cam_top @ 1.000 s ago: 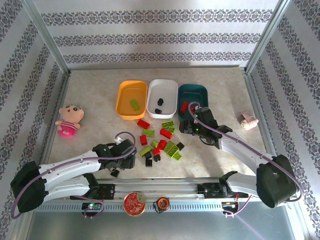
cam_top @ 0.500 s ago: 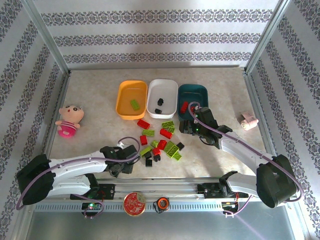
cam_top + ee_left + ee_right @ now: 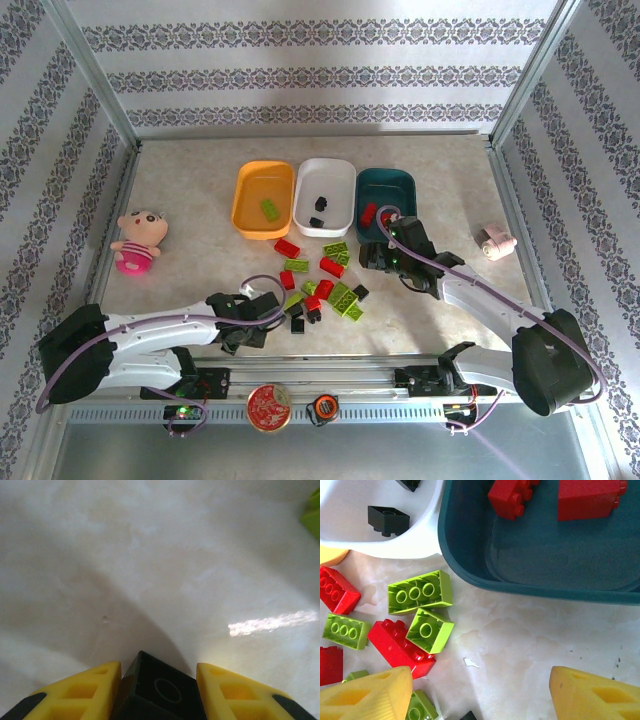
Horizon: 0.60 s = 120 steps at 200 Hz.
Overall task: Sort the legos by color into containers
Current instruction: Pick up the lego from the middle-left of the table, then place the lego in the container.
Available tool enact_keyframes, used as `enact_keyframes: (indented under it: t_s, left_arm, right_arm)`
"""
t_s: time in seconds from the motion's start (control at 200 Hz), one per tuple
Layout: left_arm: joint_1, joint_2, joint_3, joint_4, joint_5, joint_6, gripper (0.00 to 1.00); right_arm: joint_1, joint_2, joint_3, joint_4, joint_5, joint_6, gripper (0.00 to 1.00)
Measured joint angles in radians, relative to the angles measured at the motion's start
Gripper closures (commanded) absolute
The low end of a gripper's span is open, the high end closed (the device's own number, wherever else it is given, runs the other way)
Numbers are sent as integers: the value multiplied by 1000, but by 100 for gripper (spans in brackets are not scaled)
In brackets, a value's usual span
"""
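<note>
My left gripper (image 3: 243,335) is low over the table's near left. Its yellow fingers (image 3: 80,692) press both sides of a small black lego (image 3: 162,692). My right gripper (image 3: 480,690) stands open over bare tabletop, just in front of the teal container (image 3: 545,560), which holds two red legos (image 3: 510,497). The white container (image 3: 325,170) holds two black legos (image 3: 320,201). In the orange-yellow container (image 3: 243,200) lies one green lego (image 3: 270,209). Several loose red, green and black legos (image 3: 325,280) lie scattered between the arms; a green one (image 3: 430,630) and a red one (image 3: 400,647) sit left of my right gripper.
A pink plush doll (image 3: 137,240) lies at the far left. A small pink roll (image 3: 495,241) sits by the right rail. A round red tin (image 3: 269,406) and a small round orange-and-black object (image 3: 322,408) rest on the front rail. Metal frame posts border the table.
My left gripper has come down over the black lego and closed its fingers on it. The right arm has not moved.
</note>
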<state>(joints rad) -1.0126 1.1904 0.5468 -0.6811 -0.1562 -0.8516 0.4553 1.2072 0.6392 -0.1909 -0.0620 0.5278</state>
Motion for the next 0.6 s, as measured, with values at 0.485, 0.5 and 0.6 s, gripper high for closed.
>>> enact_keyframes:
  t_s: [0.485, 0.5, 0.6]
  left_arm:
    - [301, 513, 748, 243, 95, 357, 80]
    - [307, 532, 769, 248, 102, 363, 79]
    - [357, 678, 895, 272, 135, 397, 79]
  right_arm:
    - [-20, -22, -21, 4, 1, 0, 27]
    - [-20, -22, -23, 4, 1, 0, 27]
    - [-22, -22, -27, 6, 2, 0, 27]
